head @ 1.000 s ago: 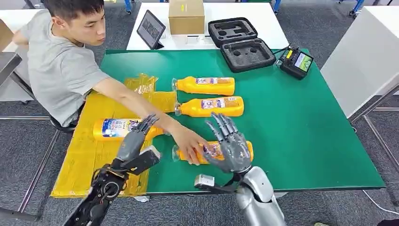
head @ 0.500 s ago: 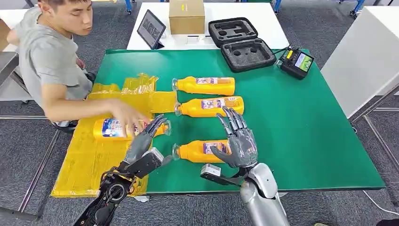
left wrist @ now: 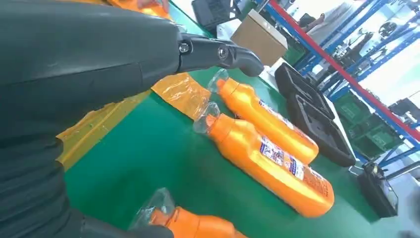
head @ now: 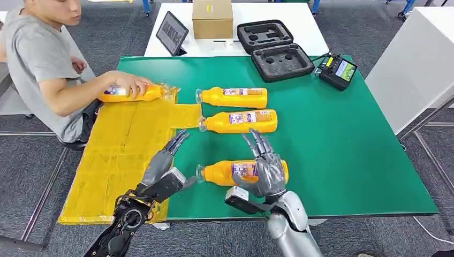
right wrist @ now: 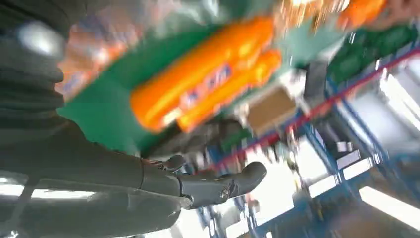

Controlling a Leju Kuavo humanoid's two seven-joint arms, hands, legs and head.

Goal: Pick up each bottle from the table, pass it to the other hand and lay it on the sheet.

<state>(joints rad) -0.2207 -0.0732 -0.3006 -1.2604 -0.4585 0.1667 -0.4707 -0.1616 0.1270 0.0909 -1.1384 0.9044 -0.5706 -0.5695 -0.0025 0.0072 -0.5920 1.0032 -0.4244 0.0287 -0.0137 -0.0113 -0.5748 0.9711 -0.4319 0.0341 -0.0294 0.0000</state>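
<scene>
Your head view looks down on the table (head: 348,139) from high, wrist views sit low, close, tilted, all sharing the bottles (head: 238,121).

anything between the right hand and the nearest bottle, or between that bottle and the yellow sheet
Nothing visible blocks the right hand: it hovers open right over the nearest bottle. Between that bottle and the yellow sheet there is bare green table, apart from the open left hand, which is due to receive the bottle anyway.
</scene>
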